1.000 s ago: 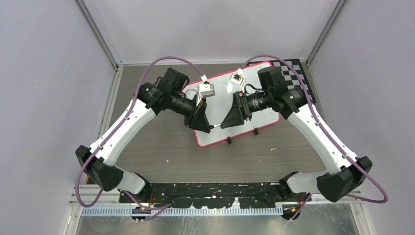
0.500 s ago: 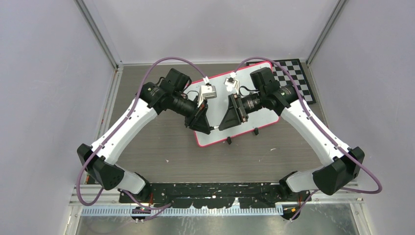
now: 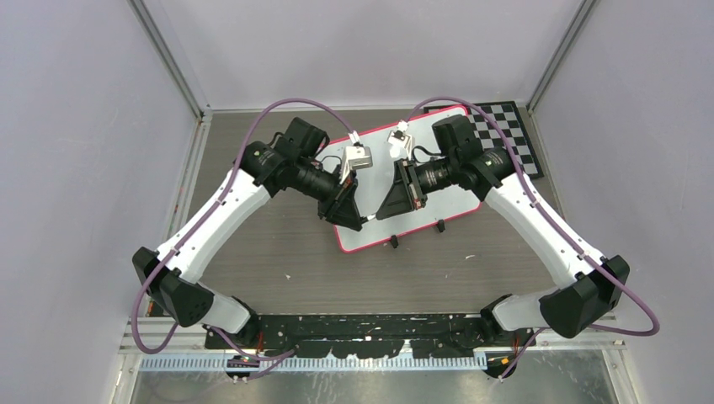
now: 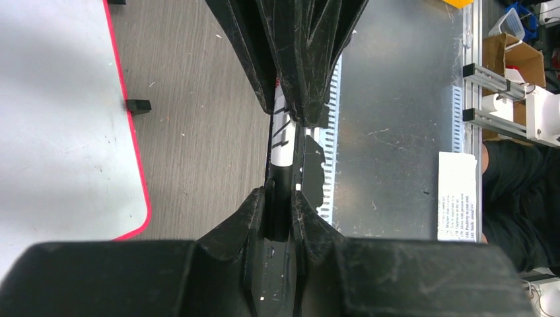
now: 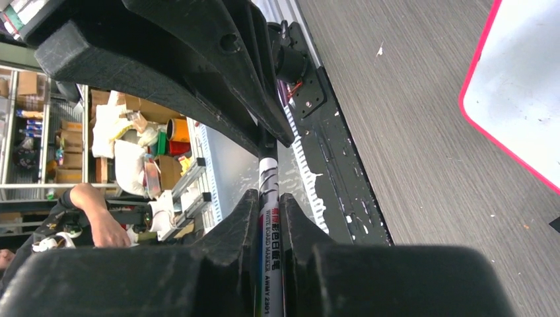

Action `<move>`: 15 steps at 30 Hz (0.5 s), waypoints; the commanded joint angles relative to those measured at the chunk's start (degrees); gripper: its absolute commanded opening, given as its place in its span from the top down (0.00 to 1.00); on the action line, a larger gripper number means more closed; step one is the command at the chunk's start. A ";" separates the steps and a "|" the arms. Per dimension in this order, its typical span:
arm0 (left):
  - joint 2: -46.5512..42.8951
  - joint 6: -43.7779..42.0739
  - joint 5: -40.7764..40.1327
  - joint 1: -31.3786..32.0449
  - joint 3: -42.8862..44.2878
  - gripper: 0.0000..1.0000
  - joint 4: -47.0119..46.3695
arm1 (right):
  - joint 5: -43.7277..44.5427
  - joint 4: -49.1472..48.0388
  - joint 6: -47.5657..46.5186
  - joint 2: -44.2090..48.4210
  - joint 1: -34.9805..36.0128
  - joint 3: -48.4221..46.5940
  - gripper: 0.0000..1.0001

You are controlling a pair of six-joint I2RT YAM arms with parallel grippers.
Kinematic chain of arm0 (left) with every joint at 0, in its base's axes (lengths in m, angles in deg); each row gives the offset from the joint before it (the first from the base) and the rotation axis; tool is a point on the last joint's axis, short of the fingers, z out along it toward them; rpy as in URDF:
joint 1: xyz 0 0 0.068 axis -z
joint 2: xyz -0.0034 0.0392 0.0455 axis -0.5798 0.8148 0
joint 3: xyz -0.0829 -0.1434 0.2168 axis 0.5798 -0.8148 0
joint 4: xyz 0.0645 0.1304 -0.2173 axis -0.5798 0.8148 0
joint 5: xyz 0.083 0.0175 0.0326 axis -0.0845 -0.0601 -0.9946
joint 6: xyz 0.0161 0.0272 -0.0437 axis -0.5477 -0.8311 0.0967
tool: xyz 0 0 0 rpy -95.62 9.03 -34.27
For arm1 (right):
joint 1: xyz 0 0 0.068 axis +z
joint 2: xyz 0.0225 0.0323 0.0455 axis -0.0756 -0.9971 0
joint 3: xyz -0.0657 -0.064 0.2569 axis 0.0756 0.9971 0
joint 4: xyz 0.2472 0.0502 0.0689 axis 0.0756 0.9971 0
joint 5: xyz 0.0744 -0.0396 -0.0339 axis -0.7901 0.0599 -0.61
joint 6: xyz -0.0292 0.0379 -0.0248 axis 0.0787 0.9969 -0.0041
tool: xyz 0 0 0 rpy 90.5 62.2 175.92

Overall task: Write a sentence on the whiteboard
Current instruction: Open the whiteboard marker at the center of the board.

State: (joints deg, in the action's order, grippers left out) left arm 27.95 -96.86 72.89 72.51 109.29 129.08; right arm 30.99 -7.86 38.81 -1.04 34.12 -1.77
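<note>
One board point(image 3: 370, 237), white with a pink-red rim, lies flat and skewed at the back middle of the table point(image 3: 278, 244). It has two black clips on its near edge point(image 3: 392, 241) point(image 3: 439, 225); the left wrist view catches both, one of them only in part. One marker point(image 4: 282, 142), white barrel with black print, hangs in the air above the board's near corner. Two grippers meet on it tip to tip. The left gripper point(image 4: 280, 198) is clamped on one end and the right gripper point(image 5: 269, 198) is closed tight on the other, with the marker pinched between each pair of fingers. One checkerboard point(image 3: 505, 126) sits at the back right, partly under the board's far corner. Both arms and wrist cameras cover much of the board's middle, and its visible parts look plain white with faint specks. The marker's black cap shows between the left gripper's fingers. From above, only a sliver of the marker shows.
</note>
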 commanded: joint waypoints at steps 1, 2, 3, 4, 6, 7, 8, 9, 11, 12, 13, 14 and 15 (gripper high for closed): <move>-1.23 -0.27 -1.19 -0.13 -0.89 1.00 -2.95 | 0.16 -1.11 -0.56 2.17 0.93 -0.73 1.00; -2.05 -0.70 -1.33 -0.88 -1.74 1.00 -2.74 | 0.94 0.19 -1.87 2.17 0.87 -1.13 1.00; -2.89 -1.03 -1.34 -1.71 -2.82 1.00 -2.67 | 1.91 1.76 -3.14 2.17 0.73 -1.69 1.00; -3.70 -1.59 -1.24 -2.79 -3.78 1.00 -2.47 | 2.58 3.72 -4.63 2.25 0.47 -2.22 1.00; -5.41 -3.39 -1.30 -5.07 -5.79 1.00 -1.55 | 3.13 6.06 -6.61 2.46 -0.86 -3.16 1.00; -6.24 -4.20 -1.23 -6.41 -6.77 1.00 -1.14 | 3.17 6.79 -7.24 2.58 -1.62 -3.39 1.00; -7.08 -5.56 -1.15 -7.81 -7.67 1.00 -0.56 | 2.94 7.55 -7.75 2.61 -2.77 -3.63 1.00; -7.89 -6.73 -1.04 -9.30 -8.48 1.00 0.01 | 2.47 7.85 -8.02 2.69 -4.05 -3.81 1.00; -9.52 -8.59 -1.06 -12.48 -10.16 1.00 0.80 | 1.70 8.63 -8.44 2.62 -7.46 -4.44 1.00; -10.33 -9.75 -1.12 -14.28 -10.70 1.00 1.31 | 1.85 9.10 -8.71 2.61 -8.71 -4.76 1.00; -11.04 -10.86 -1.18 -16.09 -11.41 1.00 1.81 | 2.28 9.34 -9.05 2.65 -9.73 -5.04 1.00; -11.75 -11.86 -1.37 -18.37 -12.08 1.00 1.86 | 3.47 9.65 -9.26 2.81 -10.25 -5.29 1.00; -12.46 -12.56 -1.33 -20.76 -12.88 1.00 1.96 | 5.12 10.22 -9.85 2.99 -10.38 -5.70 1.00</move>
State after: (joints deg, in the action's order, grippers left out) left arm 19.38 -103.74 73.52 58.90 98.34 127.39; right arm 33.65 -2.09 31.93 -0.32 25.86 -4.38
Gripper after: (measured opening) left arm 0.166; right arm 0.177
